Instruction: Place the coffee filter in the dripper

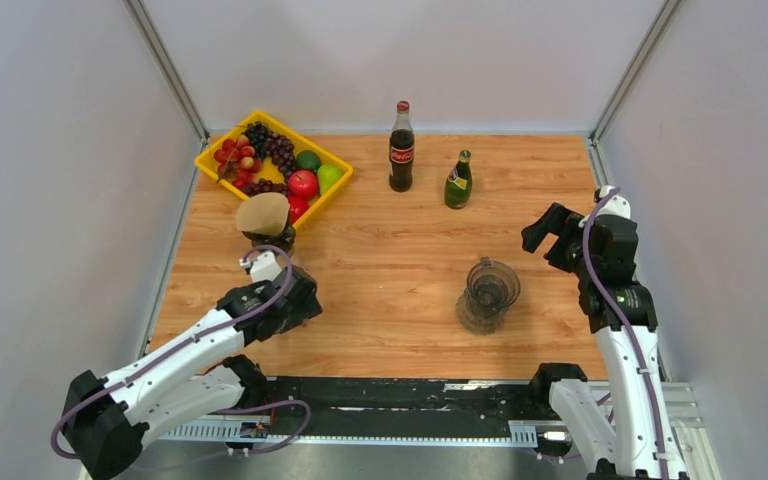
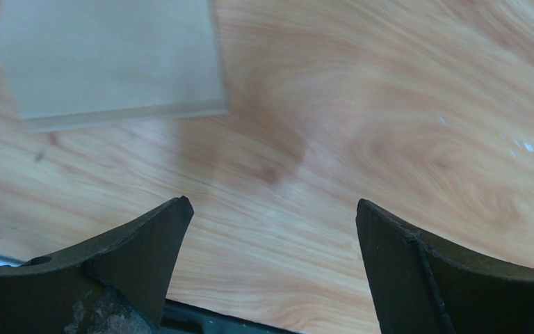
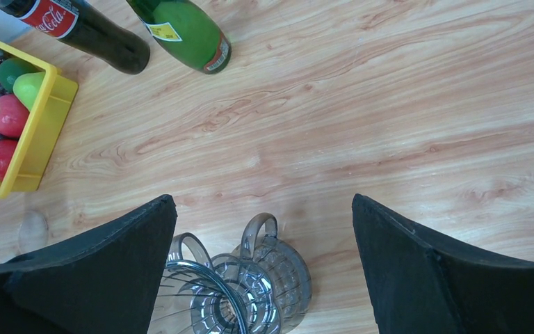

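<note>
Left gripper (image 1: 265, 241) sits at the end of my outstretched arm with the coffee filter (image 1: 263, 213) some way off from its fingertips. From above I can tell that the paper does not touch them but lies clear of the tips, by the fruit tray. Well off to that gripper's right the dripper (image 1: 488, 291) stands upright on the table (image 1: 390, 250). The right gripper (image 1: 547, 233) hangs near it with jaws apart, which I read as standing by to steady the dripper. Through the left wrist camera the fingers (image 2: 146, 243) are spread wide with only bare wood between them. The filter does not show there, only a pale, blurred slab ahead of the tips and off toward the left finger, cut by the frame edge, so I judge nothing is pinched and the approach needs to shift. Through the right wrist camera the fingers (image 3: 111, 250) are likewise spread and empty, with the clear dripper close in between them, nearer the left one, its lower part cropped. Ahead lie a cola bottle (image 3: 90, 31), a green bottle (image 3: 181, 31) and the corner of a yellow fruit tray (image 3: 49, 125).
</note>
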